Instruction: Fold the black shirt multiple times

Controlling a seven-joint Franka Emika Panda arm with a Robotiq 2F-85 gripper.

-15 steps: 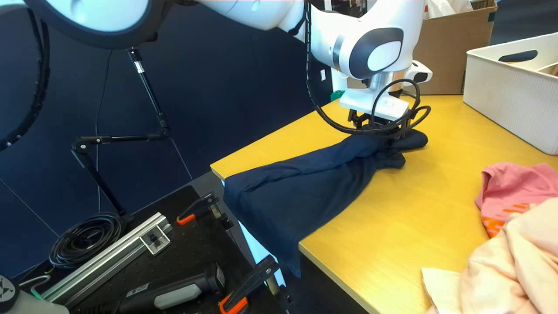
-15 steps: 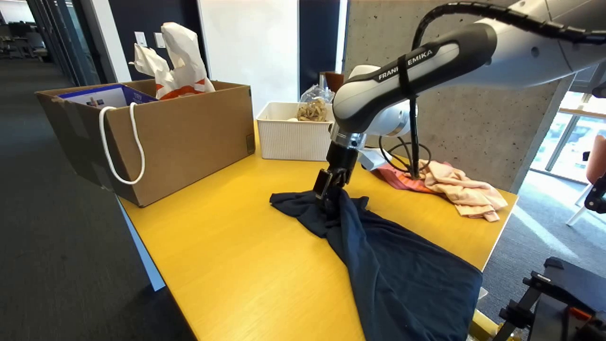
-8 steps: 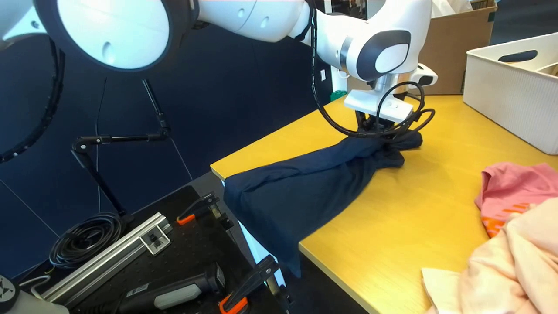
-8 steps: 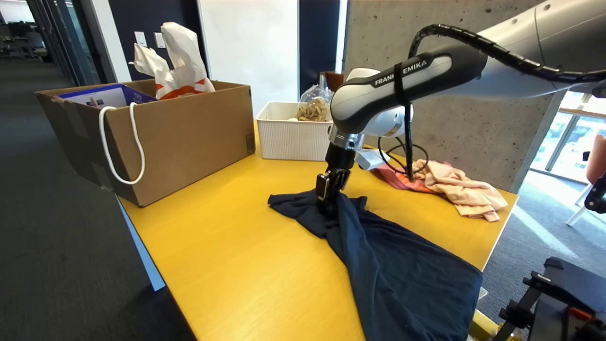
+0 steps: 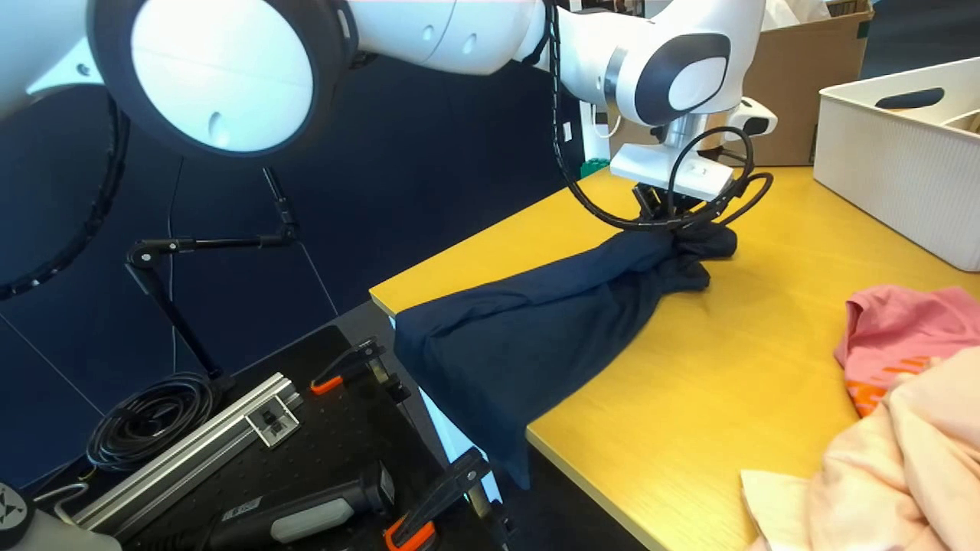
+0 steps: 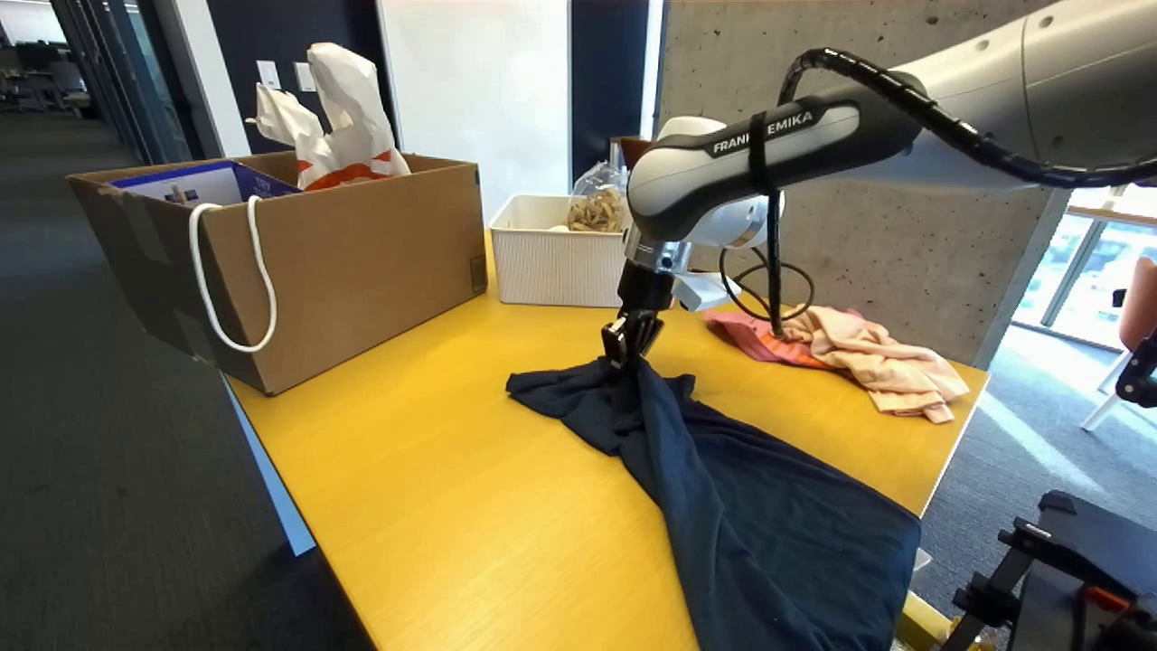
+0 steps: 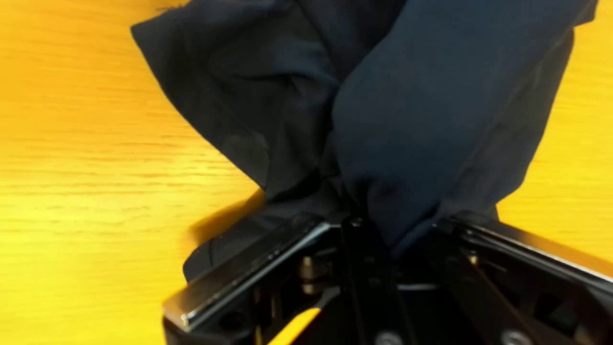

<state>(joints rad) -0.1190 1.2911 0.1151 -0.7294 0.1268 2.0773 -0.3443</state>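
The black shirt (image 5: 528,344) lies bunched lengthwise over the yellow table, its wide end hanging past the edge in both exterior views. My gripper (image 6: 625,362) points down at its narrow far end, where the cloth is gathered up around the fingertips. From the wrist view, a fold of the black shirt (image 7: 421,105) runs into the space between the fingers of my gripper (image 7: 393,230), which have come together on it. A loose flap spreads to one side of the grip. The fingertips themselves are buried in dark cloth, and cables partly cover the gripper in an exterior view.
On the table (image 6: 434,470) stand a cardboard box (image 6: 362,262) and a white bin (image 6: 565,262). A pink cloth (image 5: 911,329) and a pale peach cloth (image 5: 903,459) lie to the side. Clamps (image 5: 444,497) hold at the edge of a black equipment bench beside the table.
My gripper has gone from open to shut on the shirt's gathered end. It has stayed at about the same height, without lifting the cloth there.
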